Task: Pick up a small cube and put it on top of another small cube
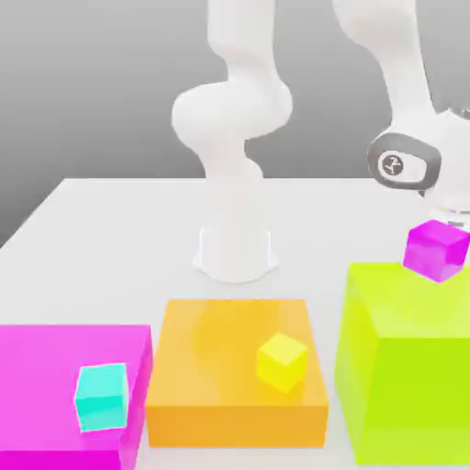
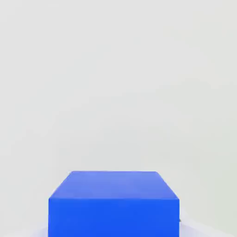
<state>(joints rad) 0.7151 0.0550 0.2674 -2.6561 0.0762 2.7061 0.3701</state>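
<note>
The small blue cube (image 2: 113,203) sat close before the hand camera, its top face and one side showing against a pale blank background. The fingers had closed to their narrowest, though the frames did not show for certain whether the cube was clamped between them.

In the exterior view the white arm (image 1: 234,138) rose from its base at the back of the pale surface (image 1: 110,239), and its wrist (image 1: 413,161) hung at the view's right. Just below the wrist, the small purple-magenta cube (image 1: 436,250) rested tilted on the far top edge of a tall lime-green block (image 1: 404,367). To the view's left stood an orange block (image 1: 229,386) carrying a small yellow cube (image 1: 282,361) (also turned askew), then a flat magenta block (image 1: 55,386) with a small cyan cube (image 1: 101,397) on it.
</note>
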